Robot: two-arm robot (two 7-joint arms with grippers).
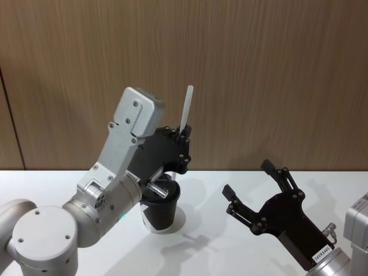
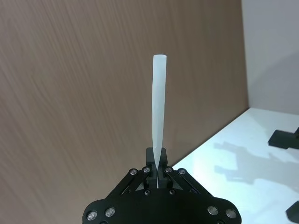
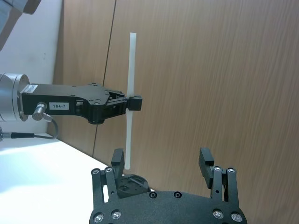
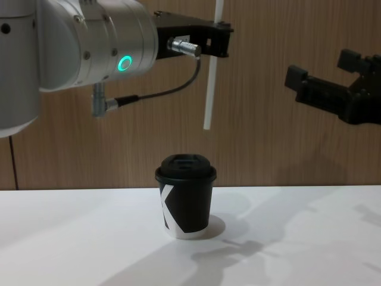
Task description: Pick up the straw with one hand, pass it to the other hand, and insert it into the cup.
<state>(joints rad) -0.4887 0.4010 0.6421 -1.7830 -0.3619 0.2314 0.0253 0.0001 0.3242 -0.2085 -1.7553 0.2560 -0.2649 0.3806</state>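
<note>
Here, the straw (image 4: 210, 89) is held upright, pinched near its middle between the clenched fingers of the left gripper (image 4: 219, 30). In the chest view its free lengths project toward 12 and 6 o'clock of the fingertips. Its lower end is seen hanging clear above the lidded black paper cup (image 4: 184, 199), toward 1 o'clock of the lid. The right gripper (image 1: 248, 178) is seen in the air at 3 o'clock of the cup, fingers spread and grasping nothing. The cup is stood on a white table (image 4: 71, 238), and a wood-panelled wall (image 4: 280, 143) is seen behind.
</note>
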